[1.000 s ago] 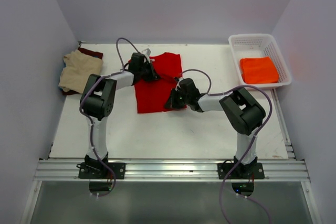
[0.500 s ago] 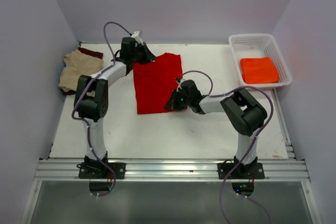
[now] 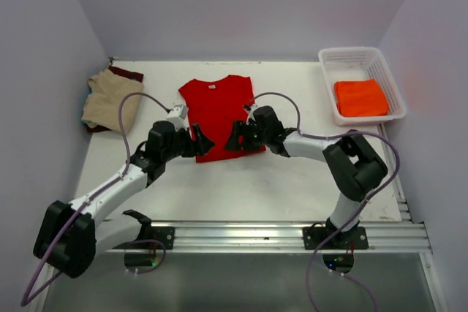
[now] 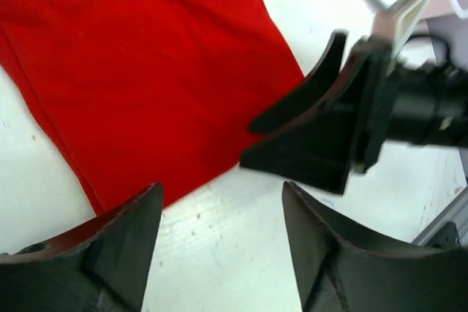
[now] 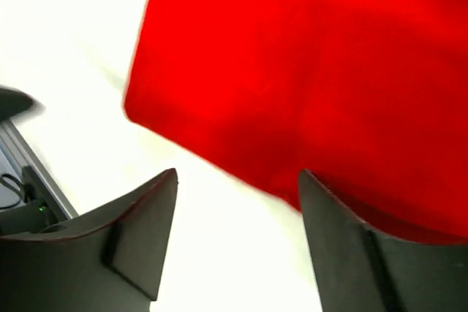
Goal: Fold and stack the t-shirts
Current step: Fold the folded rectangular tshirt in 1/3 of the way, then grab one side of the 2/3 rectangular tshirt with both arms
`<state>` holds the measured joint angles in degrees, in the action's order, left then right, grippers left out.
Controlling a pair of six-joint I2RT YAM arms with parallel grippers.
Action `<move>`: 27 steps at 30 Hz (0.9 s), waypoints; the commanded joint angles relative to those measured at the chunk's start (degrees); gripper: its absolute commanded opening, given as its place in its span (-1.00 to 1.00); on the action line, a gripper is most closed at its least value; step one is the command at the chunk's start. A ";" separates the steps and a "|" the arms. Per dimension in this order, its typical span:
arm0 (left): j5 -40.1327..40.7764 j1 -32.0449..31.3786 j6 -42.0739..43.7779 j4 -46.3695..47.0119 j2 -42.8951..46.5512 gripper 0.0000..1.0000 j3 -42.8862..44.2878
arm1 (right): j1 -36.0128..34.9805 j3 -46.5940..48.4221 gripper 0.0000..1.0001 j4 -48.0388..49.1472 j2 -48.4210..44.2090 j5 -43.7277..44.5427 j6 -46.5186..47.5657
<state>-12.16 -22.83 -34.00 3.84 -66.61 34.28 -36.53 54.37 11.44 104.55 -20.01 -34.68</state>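
A bright red t-shirt point(image 3: 219, 111) lies flat at mid-table, its white neck label point(image 3: 212, 86) at the far end. My left gripper point(image 3: 202, 141) is open at the shirt's near left corner, with bare table between its fingers point(image 4: 124, 231). The red t-shirt point(image 4: 146, 63) fills the upper left of that view. My right gripper point(image 3: 233, 139) is open at the near right corner, just off the hem of the red t-shirt point(image 5: 307, 63). A tan t-shirt point(image 3: 110, 97) lies on a dark maroon one point(image 3: 130, 74) at far left. A folded orange t-shirt point(image 3: 360, 98) sits in the basket.
A white plastic basket point(image 3: 349, 53) stands at the far right corner. Grey walls close in the table on the left, back and right. An aluminium rail point(image 3: 241, 237) runs along the near edge. The right gripper's black body point(image 4: 329, 137) shows in the left wrist view.
Both grippers have opened and let go of the red t-shirt. The left arm swung from the shirt's far left corner back to its near left corner. The shirt now lies spread flat.
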 commanded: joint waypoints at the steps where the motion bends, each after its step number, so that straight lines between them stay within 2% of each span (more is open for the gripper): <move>1: 5.21 -1.69 -1.42 -3.66 6.21 0.45 -6.74 | -0.03 2.58 0.45 -8.25 -9.62 8.21 2.33; 3: 7.33 -1.69 -0.90 -3.66 9.73 0.62 -10.70 | 0.06 3.63 0.51 -15.61 -12.51 16.64 3.03; 5: 7.16 -1.60 -0.54 -3.66 10.53 0.65 -12.65 | -0.03 4.34 0.53 -20.30 -13.93 24.53 3.56; 9: 5.75 -1.60 -1.86 1.95 8.70 0.66 -18.44 | 0.06 2.24 0.53 -25.92 -16.48 31.95 2.51; 15: 2.94 -1.43 -4.06 13.37 3.42 0.66 -22.85 | 0.94 -2.76 0.50 -25.68 -19.03 32.31 1.46; 24: -1.37 2.43 -7.30 26.73 -3.43 0.65 -27.69 | 2.78 -7.96 0.26 -22.61 -19.74 30.38 -0.13; 27: -1.90 3.32 -9.06 30.43 -6.16 0.64 -28.48 | 3.57 -9.01 0.25 -20.41 -18.34 29.15 -0.31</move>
<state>-13.78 -20.49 -41.36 32.82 -69.63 8.67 -33.65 46.33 -12.27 86.39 9.41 -33.85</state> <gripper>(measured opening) 0.823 0.632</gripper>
